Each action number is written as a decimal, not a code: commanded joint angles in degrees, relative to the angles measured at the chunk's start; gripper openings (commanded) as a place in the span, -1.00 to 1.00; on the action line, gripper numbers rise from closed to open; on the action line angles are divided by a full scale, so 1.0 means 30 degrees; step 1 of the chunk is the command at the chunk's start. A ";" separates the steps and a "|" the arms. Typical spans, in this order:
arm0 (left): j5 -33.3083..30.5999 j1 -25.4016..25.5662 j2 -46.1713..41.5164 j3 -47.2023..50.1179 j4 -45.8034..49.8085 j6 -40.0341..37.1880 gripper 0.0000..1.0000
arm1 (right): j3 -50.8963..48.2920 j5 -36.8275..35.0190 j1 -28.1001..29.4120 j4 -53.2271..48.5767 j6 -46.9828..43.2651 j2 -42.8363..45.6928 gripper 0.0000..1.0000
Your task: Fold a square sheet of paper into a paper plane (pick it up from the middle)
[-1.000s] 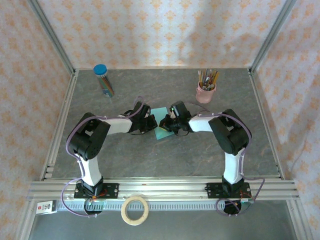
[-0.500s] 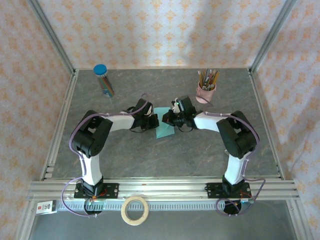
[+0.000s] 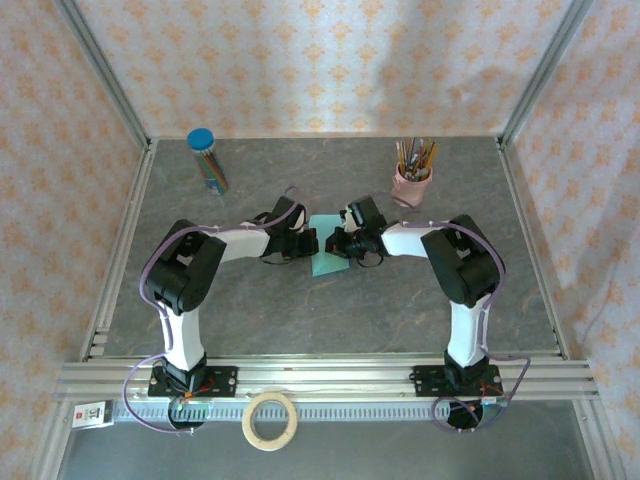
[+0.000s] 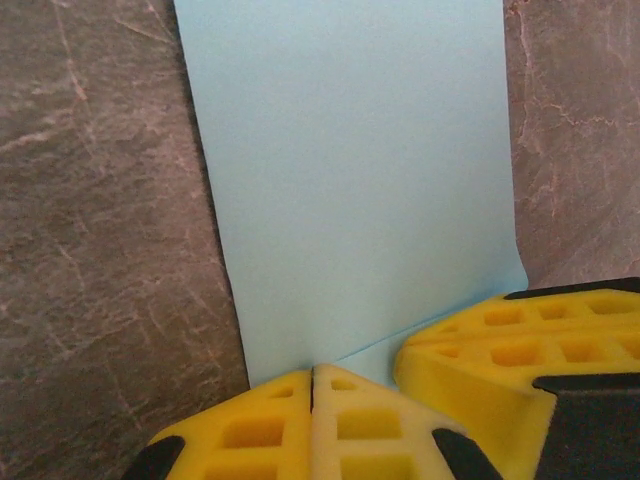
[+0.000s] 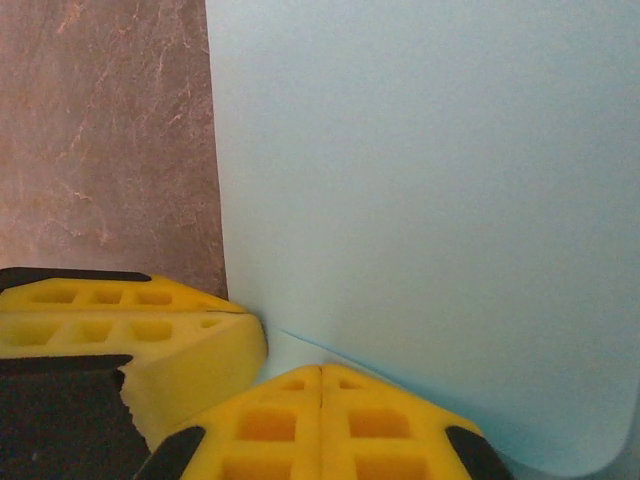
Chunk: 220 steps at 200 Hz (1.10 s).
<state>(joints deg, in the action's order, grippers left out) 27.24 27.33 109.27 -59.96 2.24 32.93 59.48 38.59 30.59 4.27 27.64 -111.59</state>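
Note:
The square sheet of paper (image 3: 326, 250) is light turquoise and lies on the table mid-way between the two arms. It shows as a tall pale panel (image 4: 350, 170) in the left wrist view and close up (image 5: 420, 180) in the right wrist view. My left gripper (image 3: 313, 243) (image 4: 313, 372) is shut, its yellow pad tips touching the sheet's near edge. My right gripper (image 3: 339, 243) (image 5: 321, 370) is shut too, tips on the sheet right beside the left one. A faint crease line runs across the paper between the two tips. I cannot tell whether paper is pinched in either seam.
A tube of coloured pencils with a blue cap (image 3: 207, 160) stands at the back left. A pink cup of pencils (image 3: 411, 183) stands at the back right, close behind the right arm. A roll of tape (image 3: 271, 420) lies in front of the rail.
Both wrists have turned a little over the sheet. The right elbow has swung out and back in again.

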 commanded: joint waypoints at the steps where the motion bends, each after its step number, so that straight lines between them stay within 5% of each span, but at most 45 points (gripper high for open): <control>1: -0.0552 -0.0024 0.1408 0.0334 0.2604 -0.1079 -1.00 | -0.1275 -0.1285 0.0202 0.0293 0.1230 0.0237 -0.91; 220: -0.2171 -0.0058 0.2632 -0.0379 0.5230 -0.3183 -1.00 | -0.4737 -0.4694 -0.1824 0.1568 0.5482 0.5007 -0.91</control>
<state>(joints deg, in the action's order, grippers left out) 28.03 27.40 111.74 -64.16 6.87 25.34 44.66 28.93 25.65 11.38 43.92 -100.60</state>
